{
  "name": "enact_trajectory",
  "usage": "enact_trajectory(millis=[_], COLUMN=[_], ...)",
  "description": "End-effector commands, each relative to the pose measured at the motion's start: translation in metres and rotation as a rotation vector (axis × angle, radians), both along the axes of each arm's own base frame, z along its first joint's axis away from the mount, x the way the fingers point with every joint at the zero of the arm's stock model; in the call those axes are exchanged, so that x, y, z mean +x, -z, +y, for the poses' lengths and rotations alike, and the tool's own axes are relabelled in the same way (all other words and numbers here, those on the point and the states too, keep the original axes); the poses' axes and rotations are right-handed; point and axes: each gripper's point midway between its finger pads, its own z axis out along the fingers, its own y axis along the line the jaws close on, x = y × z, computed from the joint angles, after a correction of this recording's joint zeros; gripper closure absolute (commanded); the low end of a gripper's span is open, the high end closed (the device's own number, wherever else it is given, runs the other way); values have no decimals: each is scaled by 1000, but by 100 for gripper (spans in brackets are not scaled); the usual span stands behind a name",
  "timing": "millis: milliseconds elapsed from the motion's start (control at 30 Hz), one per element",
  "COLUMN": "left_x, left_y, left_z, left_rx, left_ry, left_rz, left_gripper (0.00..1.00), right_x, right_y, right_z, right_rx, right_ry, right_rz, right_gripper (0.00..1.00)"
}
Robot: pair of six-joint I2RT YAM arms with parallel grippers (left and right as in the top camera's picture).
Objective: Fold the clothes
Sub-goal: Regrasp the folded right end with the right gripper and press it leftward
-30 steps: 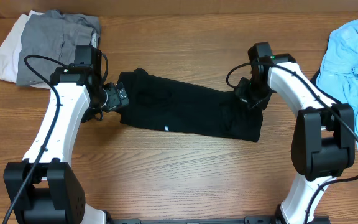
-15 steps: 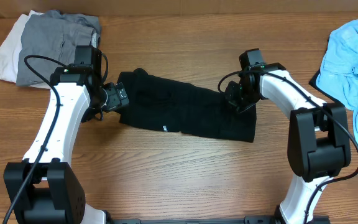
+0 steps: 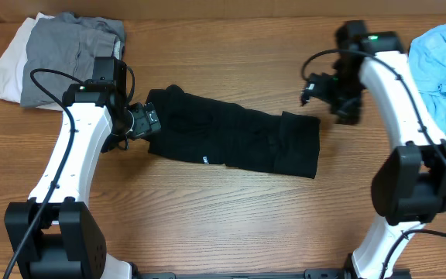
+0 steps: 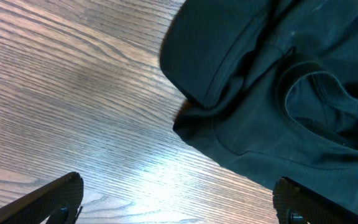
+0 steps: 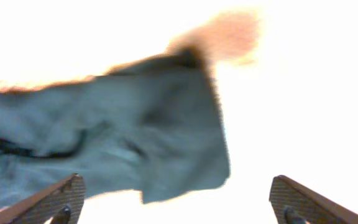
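A black shirt (image 3: 235, 143) lies as a long folded band across the middle of the table, its small white logo (image 3: 206, 160) at the near edge. My left gripper (image 3: 147, 122) rests open at the band's left end. In the left wrist view the black shirt (image 4: 278, 81) fills the upper right, and the left gripper (image 4: 179, 205) holds nothing. My right gripper (image 3: 311, 88) hangs open above and behind the shirt's right end, holding nothing. The right wrist view is washed out. It shows the black shirt (image 5: 117, 137) beyond the right gripper (image 5: 179, 202).
A folded grey garment (image 3: 72, 54) lies on a white one (image 3: 5, 66) at the back left corner. A crumpled light blue garment (image 3: 440, 74) covers the back right, close to my right arm. Wooden table (image 3: 231, 225) lies in front.
My right gripper has let go of the shirt's right end, opened wide, and lifted away toward the back right. The right end now lies folded inward. The left arm has not moved.
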Motion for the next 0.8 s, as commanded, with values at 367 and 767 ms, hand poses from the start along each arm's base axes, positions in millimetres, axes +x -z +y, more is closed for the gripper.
enact_trajectory(millis=[367,767], left_x=[0,0], left_y=[1,1], left_z=[-3,-3], left_rx=[-4,-4], left_ry=[5,5], left_rz=[6,5], left_gripper=[0,0], right_x=[-30,-57], right_y=[76,126], right_z=[3,31], right_rx=[346,479], right_ry=[-161,-119], right_rz=[-35,-47], right_gripper=[0,4])
